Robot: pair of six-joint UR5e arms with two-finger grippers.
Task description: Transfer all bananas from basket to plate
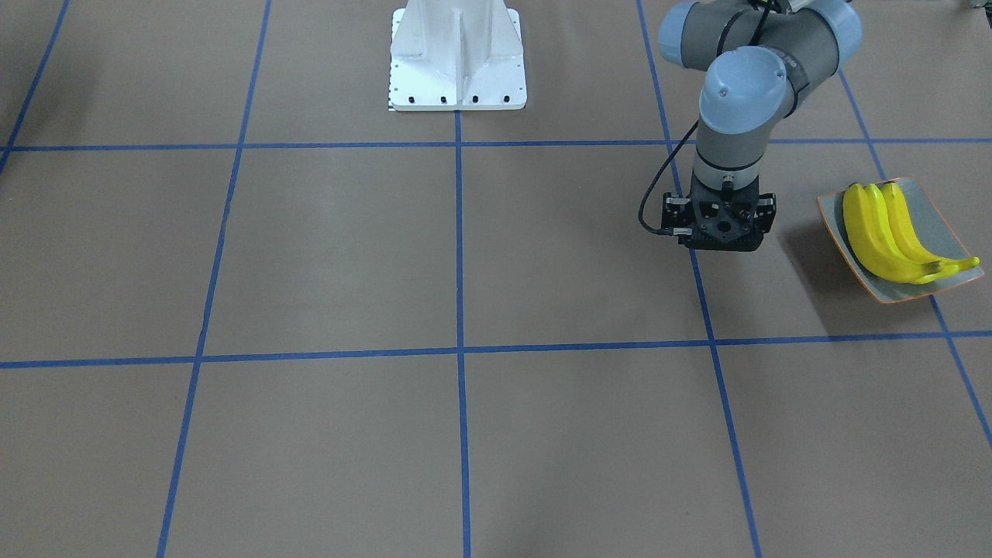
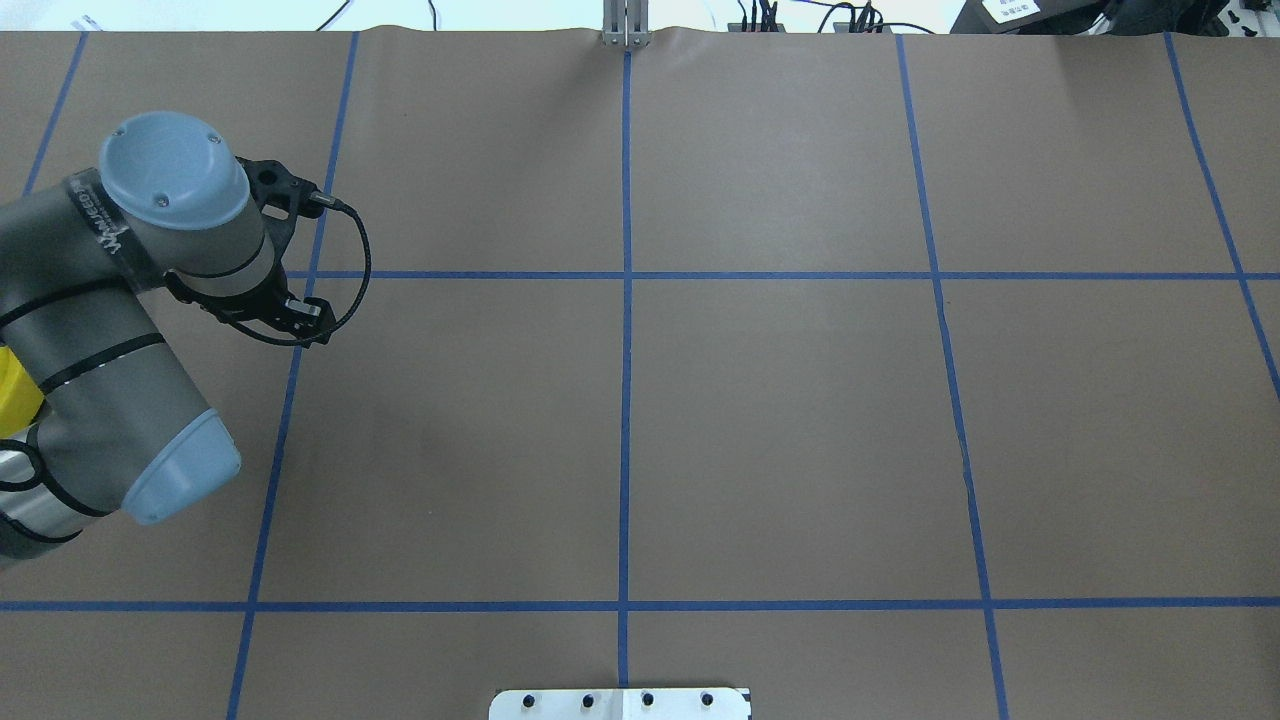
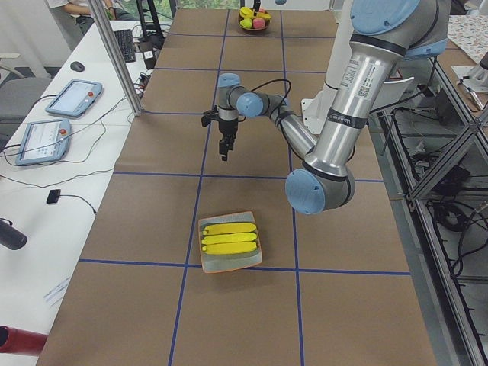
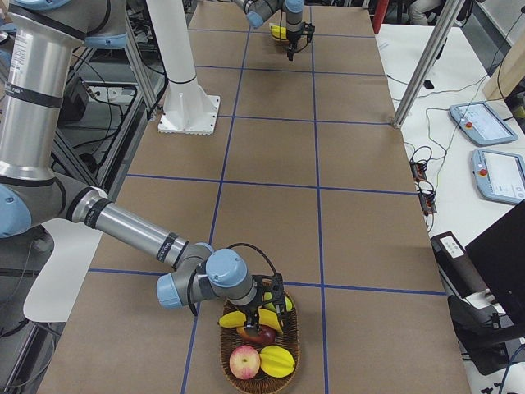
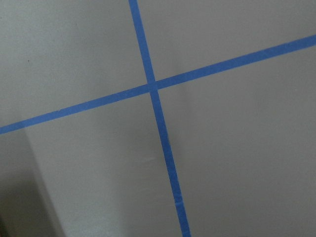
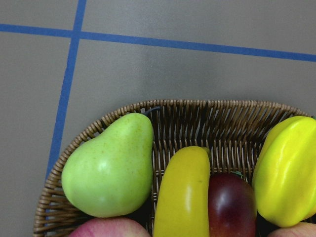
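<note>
Three bananas (image 1: 883, 236) appear to lie side by side in the plate (image 1: 934, 213) at the robot's left end of the counter (image 1: 325, 256). A fourth banana (image 6: 180, 197) lies in the basket (image 6: 197, 106) among other fruit, well apart at the right end. You may judge one transfer left. The right end effector (image 4: 269, 302) hangs just over the basket and the left end effector (image 3: 224, 152) over bare counter near the plate. You cannot tell how wide either stands.

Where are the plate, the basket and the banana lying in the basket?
plate (image 1: 931, 217): front-facing view, bare grey floor near its edge.
basket (image 6: 222, 123): right wrist view, woven inner wall.
banana (image 6: 181, 192): right wrist view, middle of its yellow body.
</note>
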